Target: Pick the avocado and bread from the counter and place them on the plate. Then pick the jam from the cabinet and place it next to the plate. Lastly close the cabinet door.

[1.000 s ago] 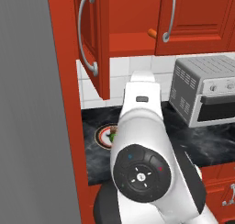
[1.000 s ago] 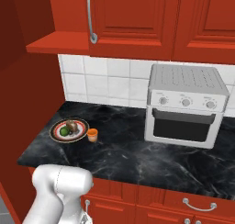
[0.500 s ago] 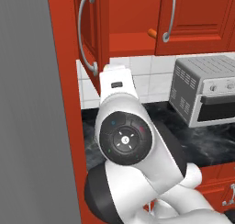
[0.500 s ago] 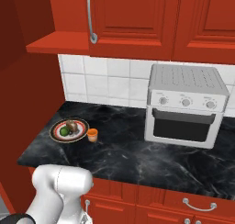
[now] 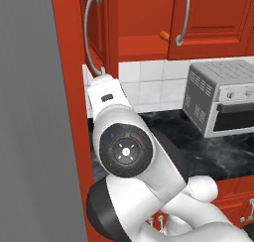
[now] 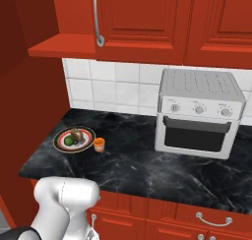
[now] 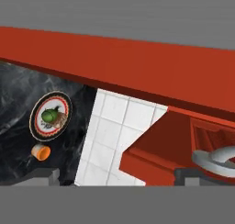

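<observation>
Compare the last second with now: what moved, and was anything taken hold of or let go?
Only the arm moved: in the left base view it swung up and left, toward the open cabinet door. Nothing was grabbed or released. The avocado and bread stayed on the plate, the jam beside it on the counter.
</observation>
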